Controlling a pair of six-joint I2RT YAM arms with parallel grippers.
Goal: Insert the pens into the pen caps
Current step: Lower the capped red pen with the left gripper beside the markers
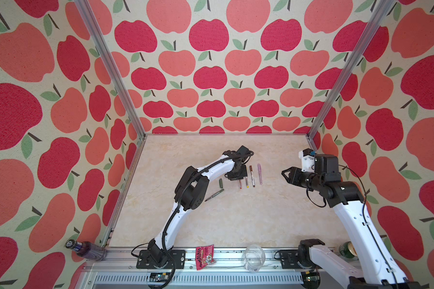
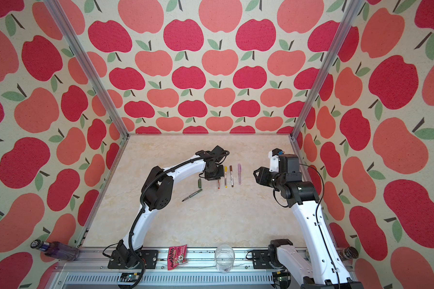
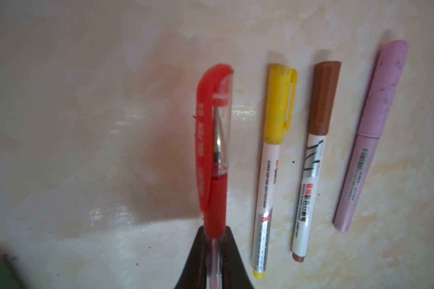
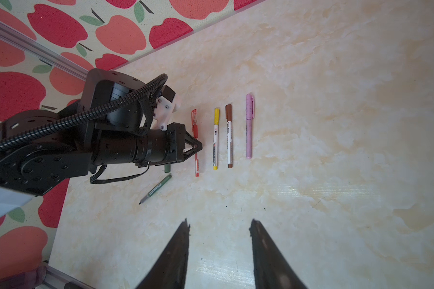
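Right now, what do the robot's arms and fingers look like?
The left arm and right arm have smooth white shells linked by chunky black joints. A ribbed black cable runs along the left arm. Each arm ends in dark, pointed, triangle-shaped fingers.

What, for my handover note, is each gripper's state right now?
Left gripper: closed on the red pen.
Right gripper: open, holding nothing.
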